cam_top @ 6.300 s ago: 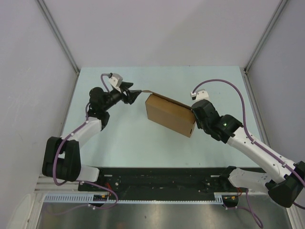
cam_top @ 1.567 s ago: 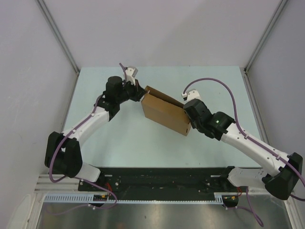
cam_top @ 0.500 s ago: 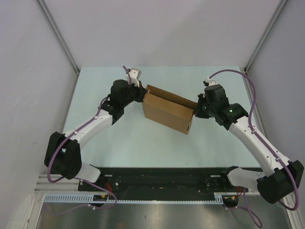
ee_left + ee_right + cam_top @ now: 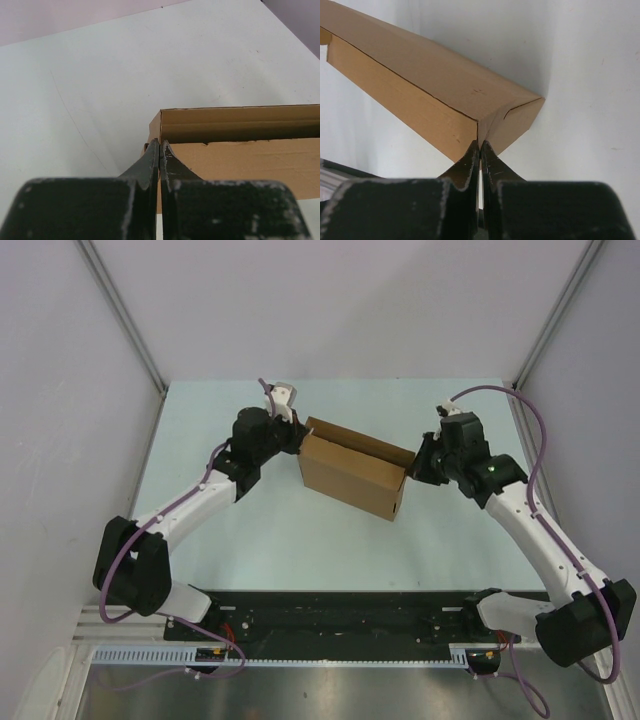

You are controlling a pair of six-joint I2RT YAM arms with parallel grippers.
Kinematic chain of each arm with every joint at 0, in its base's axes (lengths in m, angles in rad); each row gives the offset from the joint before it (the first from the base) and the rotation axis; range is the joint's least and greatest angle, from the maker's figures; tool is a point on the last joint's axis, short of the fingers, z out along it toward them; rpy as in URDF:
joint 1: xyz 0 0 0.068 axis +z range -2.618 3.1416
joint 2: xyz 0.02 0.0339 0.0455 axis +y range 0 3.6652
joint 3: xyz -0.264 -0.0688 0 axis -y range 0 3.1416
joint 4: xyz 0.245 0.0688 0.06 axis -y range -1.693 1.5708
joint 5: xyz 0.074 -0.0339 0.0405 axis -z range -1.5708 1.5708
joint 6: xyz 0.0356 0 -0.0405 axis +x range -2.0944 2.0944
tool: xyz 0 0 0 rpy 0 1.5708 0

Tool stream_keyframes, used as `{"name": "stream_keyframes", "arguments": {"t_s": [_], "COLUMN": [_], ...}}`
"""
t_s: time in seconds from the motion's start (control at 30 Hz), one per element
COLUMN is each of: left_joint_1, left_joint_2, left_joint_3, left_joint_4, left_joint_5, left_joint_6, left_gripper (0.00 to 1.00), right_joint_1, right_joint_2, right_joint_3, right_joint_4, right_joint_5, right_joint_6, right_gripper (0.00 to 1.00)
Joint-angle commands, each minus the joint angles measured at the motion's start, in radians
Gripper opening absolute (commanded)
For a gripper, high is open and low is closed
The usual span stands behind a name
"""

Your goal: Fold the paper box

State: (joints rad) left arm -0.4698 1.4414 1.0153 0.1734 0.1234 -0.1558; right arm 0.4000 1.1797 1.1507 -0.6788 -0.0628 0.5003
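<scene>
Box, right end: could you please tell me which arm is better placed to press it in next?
Right, probably: the right claw, shut, points at that end's corner of the box, whereas the left claw, also shut, sits at the opposite corner.

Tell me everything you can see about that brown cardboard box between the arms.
The paper box is plain, unmarked brown cardboard, folded into a long rectangular shape. It seems to rest askew on the pale table, its top apparently open, an inner wall showing. The left gripper and right gripper, both shut, meet its opposite ends at the corners.
</scene>
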Motion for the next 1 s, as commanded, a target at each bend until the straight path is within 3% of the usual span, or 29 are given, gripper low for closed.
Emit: {"name": "stream_keyframes", "arguments": {"t_s": [0.0,0.97], "left_joint_1": [-0.035,-0.07], "left_joint_2": [0.01,0.033], "left_joint_3": [-0.035,-0.004], "left_joint_4": [-0.11,-0.138], "left_joint_5": [0.025,-0.024], "left_joint_6": [0.03,0.056], "left_gripper": [0.0,0.0], "right_joint_1": [-0.024,-0.092], "right_joint_2": [-0.023,-0.028], "right_joint_3": [0.032,0.032], "right_joint_4": [0.099,0.102], "right_joint_5": [-0.129,-0.223], "right_joint_6": [0.056,0.092], "right_gripper": [0.0,0.0]}}
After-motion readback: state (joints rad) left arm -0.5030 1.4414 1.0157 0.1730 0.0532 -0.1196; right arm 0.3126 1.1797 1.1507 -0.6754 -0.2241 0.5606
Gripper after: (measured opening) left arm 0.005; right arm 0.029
